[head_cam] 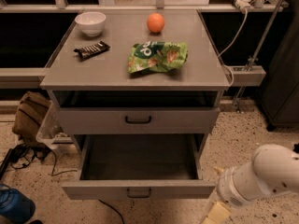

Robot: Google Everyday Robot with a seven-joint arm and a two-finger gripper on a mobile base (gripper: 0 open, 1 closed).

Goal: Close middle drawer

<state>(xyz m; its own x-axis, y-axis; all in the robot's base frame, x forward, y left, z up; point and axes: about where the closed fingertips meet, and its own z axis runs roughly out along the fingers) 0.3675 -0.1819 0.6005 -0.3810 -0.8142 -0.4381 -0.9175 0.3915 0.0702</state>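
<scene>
The middle drawer [138, 189] of the grey cabinet is pulled far out, and its inside is bare. Its low flat front carries a small dark handle [138, 193] at the centre. Above it is the top drawer [138, 120] with a larger black handle. The lowest drawer is hidden under the open one. My gripper [216, 214] is at the frame's bottom edge, just right of the open drawer's front right corner and apart from it. It hangs from my white arm [261, 176].
On the cabinet top [107, 66] lie a white bowl [90, 22], an orange [156, 22], a dark snack bar [91, 50] and a green chip bag [158, 56]. A brown bag [30, 113] and cables lie on the floor at left. A blue object [14, 208] is at bottom left.
</scene>
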